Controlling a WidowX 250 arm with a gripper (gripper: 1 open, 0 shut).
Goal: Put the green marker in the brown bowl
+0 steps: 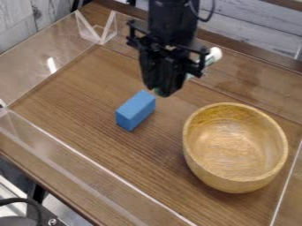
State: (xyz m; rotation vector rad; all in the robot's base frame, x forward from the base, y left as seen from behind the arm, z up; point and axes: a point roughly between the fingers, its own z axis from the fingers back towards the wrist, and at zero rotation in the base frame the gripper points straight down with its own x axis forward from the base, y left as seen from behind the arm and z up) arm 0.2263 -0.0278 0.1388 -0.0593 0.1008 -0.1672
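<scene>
My black gripper (pixel 165 86) hangs above the table, pointing straight down, with its jaws shut on the green marker (pixel 207 58). The marker lies crosswise in the grip; its white end pokes out to the right of the fingers, and its green end shows between the fingertips. The brown bowl (pixel 236 146), a wide light wooden bowl with a thick rim, stands at the lower right and has nothing in it. The gripper is up and to the left of the bowl's rim, clear of it.
A blue rectangular block (pixel 134 110) lies on the wooden tabletop just below and left of the gripper. Clear plastic walls (pixel 48 62) ring the table, with a folded clear piece at the back left.
</scene>
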